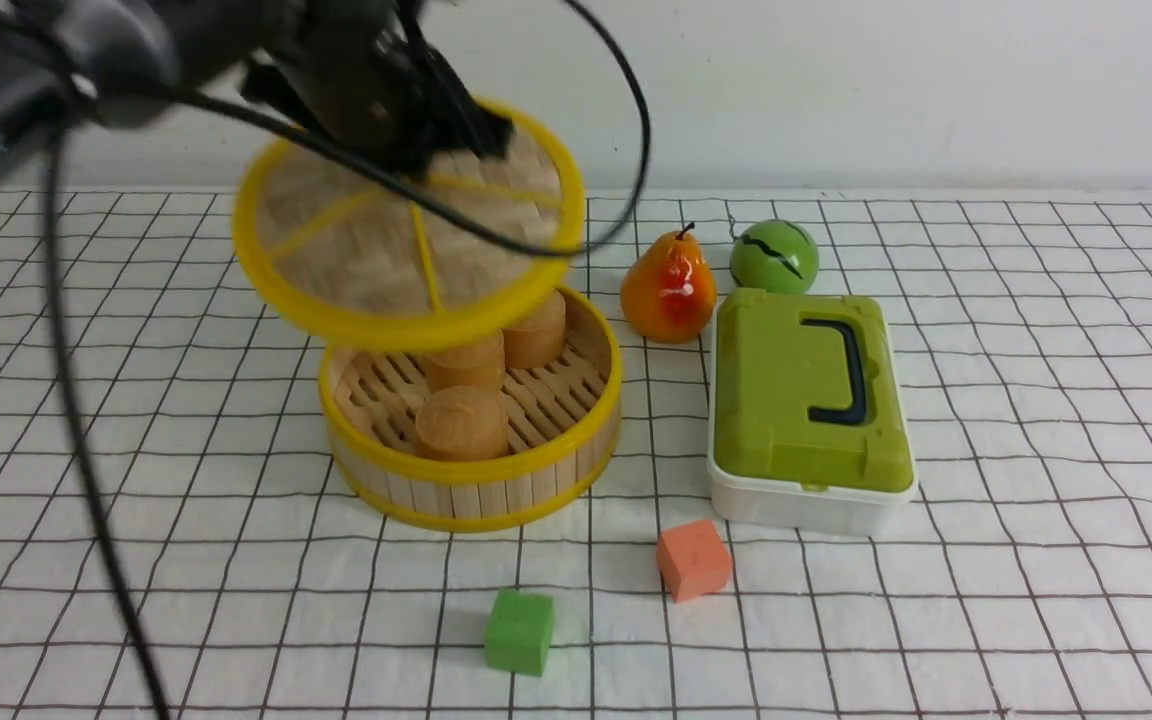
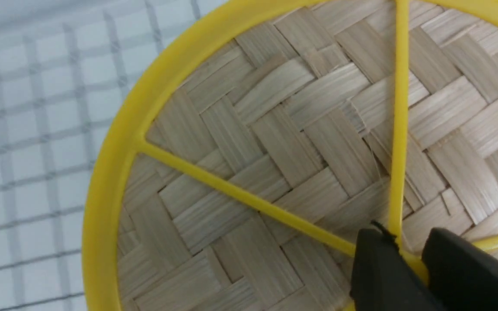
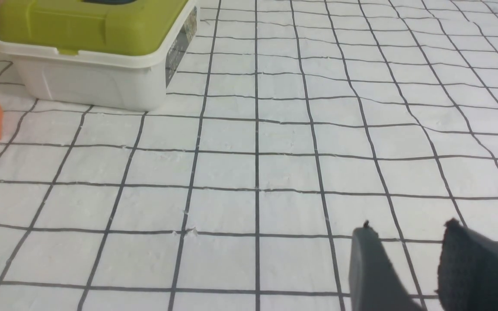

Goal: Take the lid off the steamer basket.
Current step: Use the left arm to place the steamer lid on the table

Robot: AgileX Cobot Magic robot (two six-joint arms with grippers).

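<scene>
The lid point(image 1: 376, 255), a woven bamboo disc with a yellow rim and spokes, hangs tilted in the air above the steamer basket point(image 1: 496, 490). My left gripper point(image 1: 411, 135) is shut on the lid's yellow hub. In the left wrist view the two black fingers pinch that hub point(image 2: 409, 255) and the lid point(image 2: 275, 142) fills the picture. The basket stands open on the cloth with three round wooden buns point(image 1: 461, 420) on its slatted floor. My right gripper point(image 3: 404, 233) is open and empty, low over the cloth; it is out of the front view.
A white box with a green lid point(image 1: 808, 400) stands right of the basket; it also shows in the right wrist view point(image 3: 89, 47). A pear point(image 1: 668, 290) and a green ball point(image 1: 774, 256) lie behind it. An orange cube point(image 1: 694, 560) and a green cube point(image 1: 520, 630) lie in front.
</scene>
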